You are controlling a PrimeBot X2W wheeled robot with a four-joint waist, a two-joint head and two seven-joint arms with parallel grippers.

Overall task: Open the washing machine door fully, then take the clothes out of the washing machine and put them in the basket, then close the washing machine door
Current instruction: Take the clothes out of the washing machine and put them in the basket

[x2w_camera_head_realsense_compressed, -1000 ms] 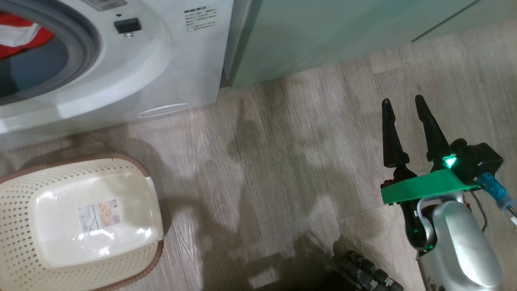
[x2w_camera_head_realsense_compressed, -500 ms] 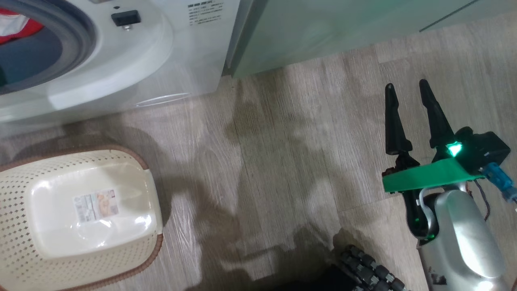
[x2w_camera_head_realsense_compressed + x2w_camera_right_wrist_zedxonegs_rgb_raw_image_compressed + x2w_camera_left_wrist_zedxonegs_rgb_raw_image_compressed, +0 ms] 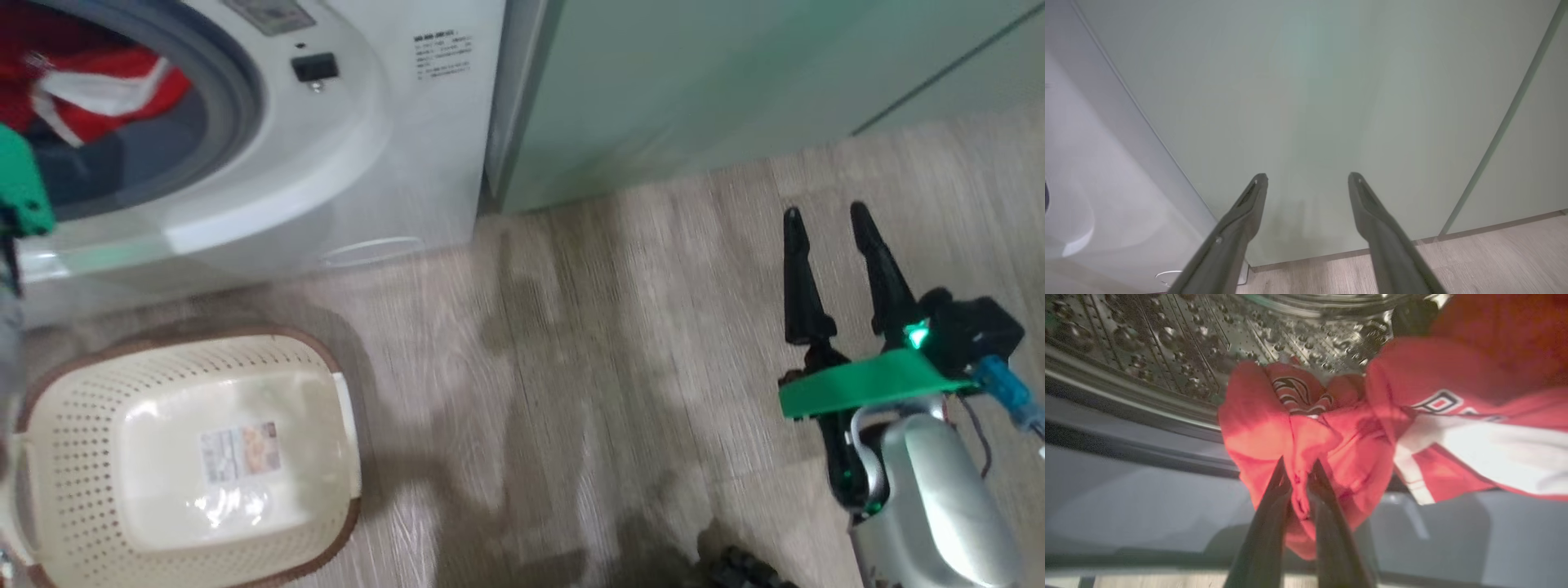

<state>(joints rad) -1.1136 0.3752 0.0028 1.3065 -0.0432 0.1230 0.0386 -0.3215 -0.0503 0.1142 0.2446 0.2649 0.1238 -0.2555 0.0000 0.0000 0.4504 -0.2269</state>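
Wood-look floor [image 3: 588, 384], laundry corner, pale-green cabinets [image 3: 694, 82] beside the white washing machine [image 3: 359, 163]. Item one: left hand [image 3: 1299, 462], reaching into the machine's mouth, its two dark fingers drawn almost together and pinching a bunched fold of the clothes [image 3: 1257, 420]; the grip sits on a gathered knot of red fabric. Item two: the clothes, bright red with white stripes and a printed crest, lying across the lower lip of the opening over the grey gasket [image 3: 245, 98], the rest trailing sideways inside the steel drum [image 3: 1167, 339]. Item three: basket [image 3: 73, 425], cream, perforated, brown-rimmed, on the floor just below and in front of the machine, paper label on its base in plain sight. Item four: right hand [image 3: 824, 214], fingers spread wide, holding nothing, well apart from the machine and pointed at a cabinet front. Handling note, by judgement: the step in hand is drawing the garment out. Pull back and slightly upward so the cloth rides over the gasket lip rather than catching on it; hold the pinch firm, since soft fabric can slide from narrow fingers; lift until the trailing striped part clears the opening before swinging over the basket, and release only above its middle.
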